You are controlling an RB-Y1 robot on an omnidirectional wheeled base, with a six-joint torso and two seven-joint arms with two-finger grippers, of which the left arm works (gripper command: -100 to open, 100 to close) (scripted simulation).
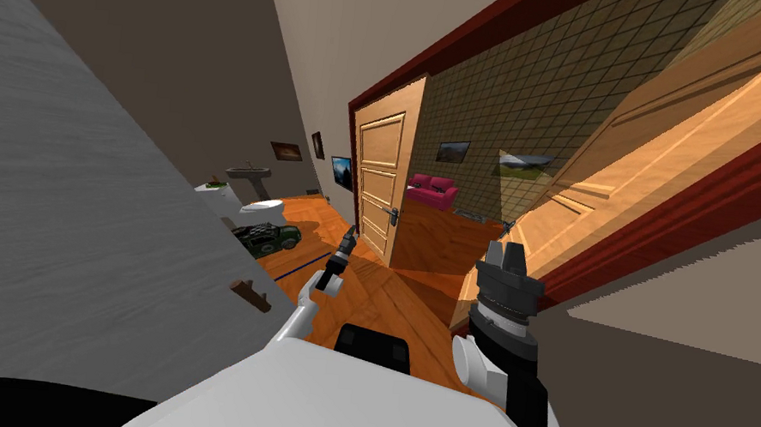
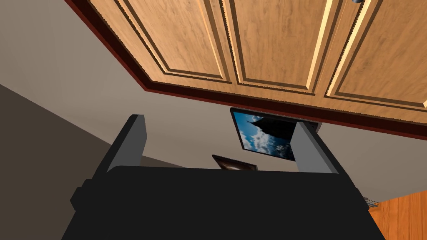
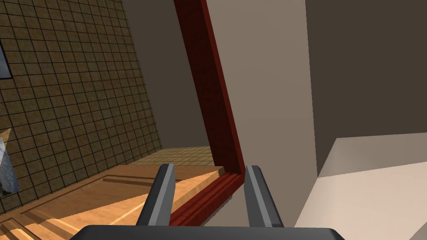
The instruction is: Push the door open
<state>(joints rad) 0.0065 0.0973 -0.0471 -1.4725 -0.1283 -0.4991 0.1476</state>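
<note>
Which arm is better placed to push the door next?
Right, probably: the right pincer sits beside the edge of the near wooden door; the left pincer hangs over open floor.

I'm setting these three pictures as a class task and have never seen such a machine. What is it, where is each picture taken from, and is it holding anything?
It is a two-armed robot in a simulated house. The wide picture comes from a camera on its head, looking down: the left gripper and right gripper reach towards a dark red door frame. One wooden door stands ahead; a second wooden door slants away on the right, close to the right gripper. Beyond are a tiled wall and a pink sofa. The other two pictures come from cameras on each wrist, looking along that gripper's two fingers. Both grippers are open and hold nothing.
</note>
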